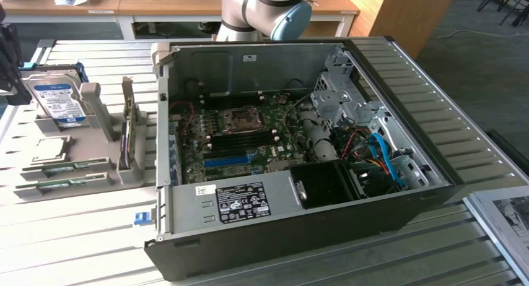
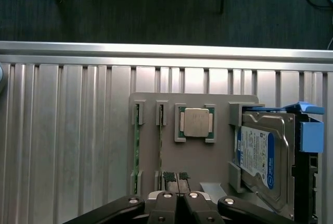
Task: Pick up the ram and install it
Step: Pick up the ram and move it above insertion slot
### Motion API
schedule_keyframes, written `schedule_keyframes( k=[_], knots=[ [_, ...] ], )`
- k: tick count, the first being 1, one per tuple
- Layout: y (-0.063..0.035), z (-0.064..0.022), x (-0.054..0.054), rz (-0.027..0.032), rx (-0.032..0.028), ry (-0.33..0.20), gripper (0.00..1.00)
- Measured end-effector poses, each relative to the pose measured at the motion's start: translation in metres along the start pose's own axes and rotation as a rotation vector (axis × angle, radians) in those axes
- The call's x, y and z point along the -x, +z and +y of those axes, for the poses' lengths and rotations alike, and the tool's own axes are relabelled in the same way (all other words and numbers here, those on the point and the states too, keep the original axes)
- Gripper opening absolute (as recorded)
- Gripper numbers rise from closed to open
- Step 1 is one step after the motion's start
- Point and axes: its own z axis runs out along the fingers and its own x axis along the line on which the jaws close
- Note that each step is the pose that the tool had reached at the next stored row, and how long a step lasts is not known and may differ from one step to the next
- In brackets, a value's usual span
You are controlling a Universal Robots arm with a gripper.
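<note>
Because the grey holder keeps the ram standing on edge in narrow slots, its upper edge is, I judge, left free for a pinch from above. My gripper is closed tight and empty, hanging high above the holder. In the exterior view the holder sits at nine o'clock of the computer case, with the ram at six o'clock from the CPU.

The arm is a silver-grey tube with a light blue joint cap, and the gripper has black links, silver screws and dark ribbed pads.
</note>
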Motion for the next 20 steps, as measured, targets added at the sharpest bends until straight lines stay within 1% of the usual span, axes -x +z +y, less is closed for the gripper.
schedule_keyframes(
  k=[12, 13, 14, 15, 16, 17, 18, 20],
  knots=[
    [0.0001, 0.0000, 0.0000, 0.0000, 0.0000, 0.000, 0.10],
    [0.0001, 0.0000, 0.0000, 0.0000, -0.0001, 0.000, 0.11],
    [0.0001, 0.0000, 0.0000, 0.0000, -0.0001, 0.000, 0.16],
    [0.0001, 0.0000, 0.0000, 0.0000, 0.0000, 0.000, 0.16],
    [0.0001, 0.0000, 0.0000, 0.0000, 0.0000, 0.000, 0.23],
    [0.0001, 0.0000, 0.0000, 0.0000, 0.0000, 0.000, 0.23],
    [0.0001, 0.0000, 0.0000, 0.0000, -0.0001, 0.000, 0.29],
    [0.0001, 0.0000, 0.0000, 0.0000, 0.0000, 0.000, 0.29]
  ],
)
